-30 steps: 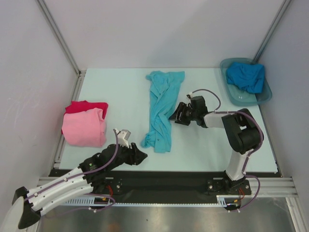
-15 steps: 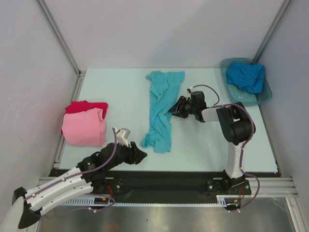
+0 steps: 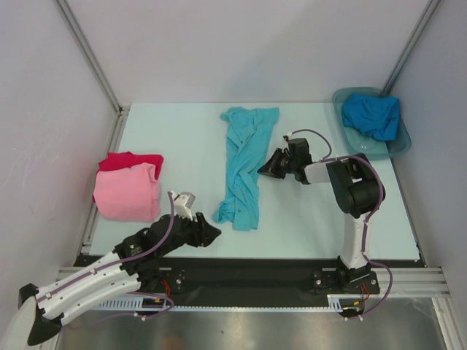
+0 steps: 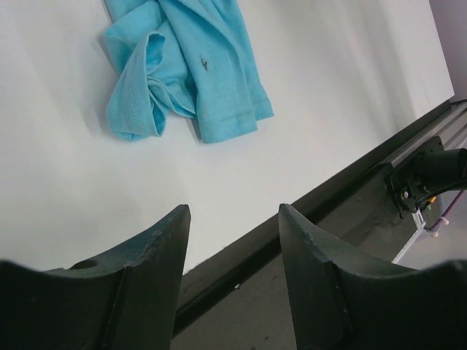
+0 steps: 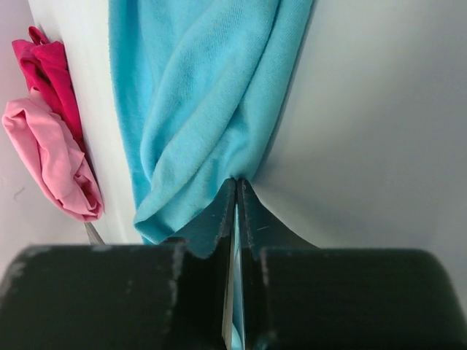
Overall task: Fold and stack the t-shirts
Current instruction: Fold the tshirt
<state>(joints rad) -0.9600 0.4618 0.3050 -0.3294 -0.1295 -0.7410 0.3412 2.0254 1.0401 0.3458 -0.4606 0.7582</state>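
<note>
The turquoise t-shirt (image 3: 244,160) lies crumpled in a long strip down the middle of the table. My right gripper (image 3: 262,171) is at its right edge, shut on a fold of turquoise cloth (image 5: 204,95), which shows between the closed fingers of the right gripper (image 5: 238,182). My left gripper (image 3: 211,233) hovers open and empty near the front edge, below the shirt's lower end (image 4: 190,73); the left gripper (image 4: 233,211) holds nothing. A folded pink t-shirt (image 3: 128,193) lies on a red t-shirt (image 3: 131,160) at the left. The deeper blue t-shirt (image 3: 372,115) sits in the tub.
The grey translucent tub (image 3: 398,147) stands at the back right corner. The black front rail (image 4: 350,182) runs along the table's near edge, just under my left gripper. Grey walls and metal posts close in the table on three sides.
My right gripper shifted slightly toward the back at the turquoise shirt's right edge and closed on the cloth. The left arm barely shifted.
</note>
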